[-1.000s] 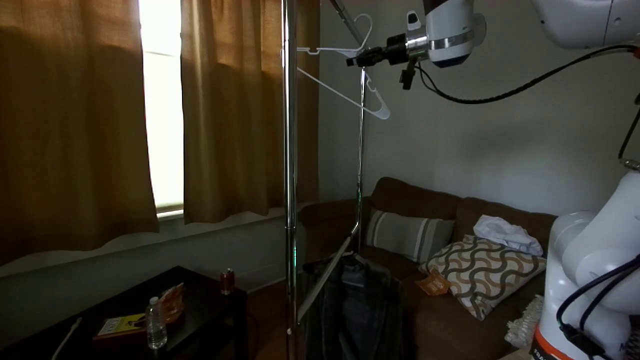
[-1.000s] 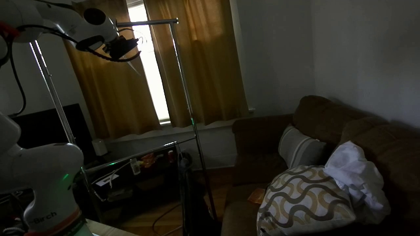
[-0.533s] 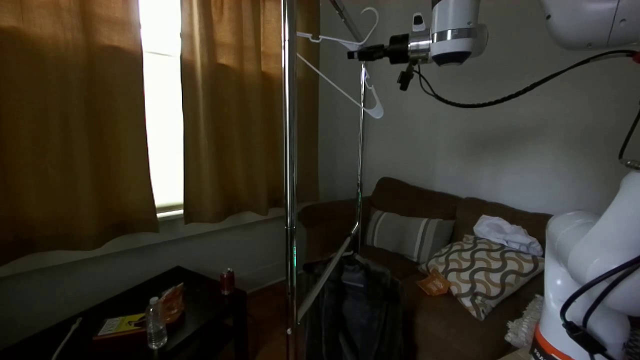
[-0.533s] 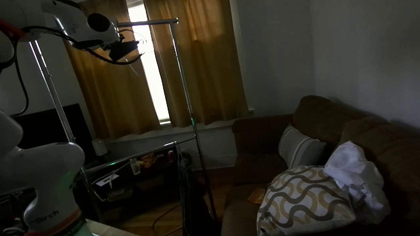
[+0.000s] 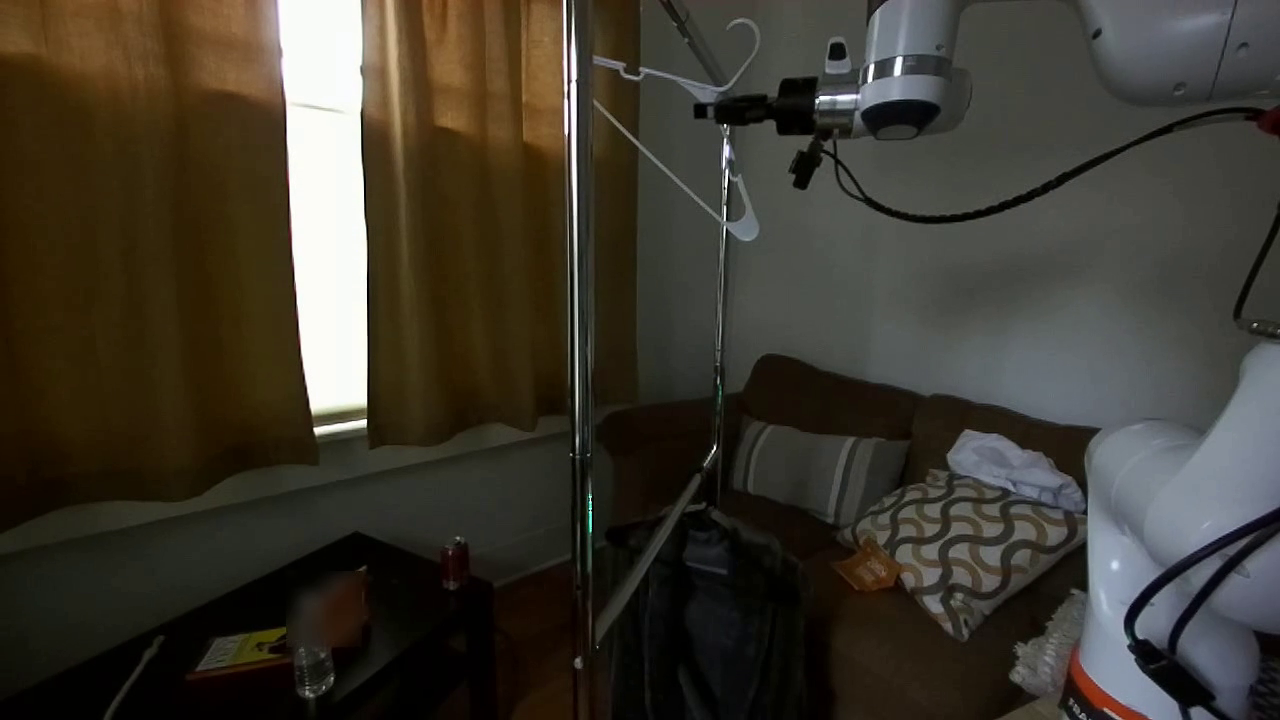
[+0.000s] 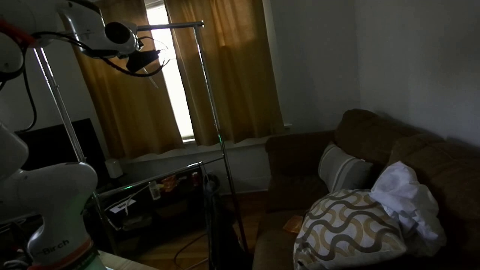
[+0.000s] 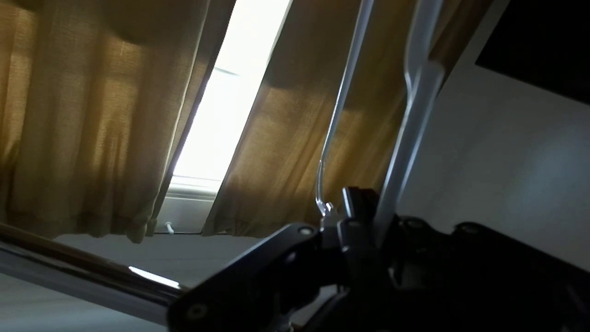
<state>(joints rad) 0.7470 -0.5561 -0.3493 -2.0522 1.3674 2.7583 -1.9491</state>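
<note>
The gripper pinches a white plastic hanger near the garment-rack rail, which could twist it loose if bumped.

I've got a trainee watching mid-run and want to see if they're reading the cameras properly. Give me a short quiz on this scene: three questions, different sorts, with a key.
1. True or false: the gripper is shut on the white hanger.

2. Which of these stands on the dark table?
a) the white hanger
b) the striped pillow
c) the red can

3. Either-or: in both exterior views, is the gripper above or below the lower bar of the metal rack?

Key: 1. True. 2. c. 3. Above.
</note>
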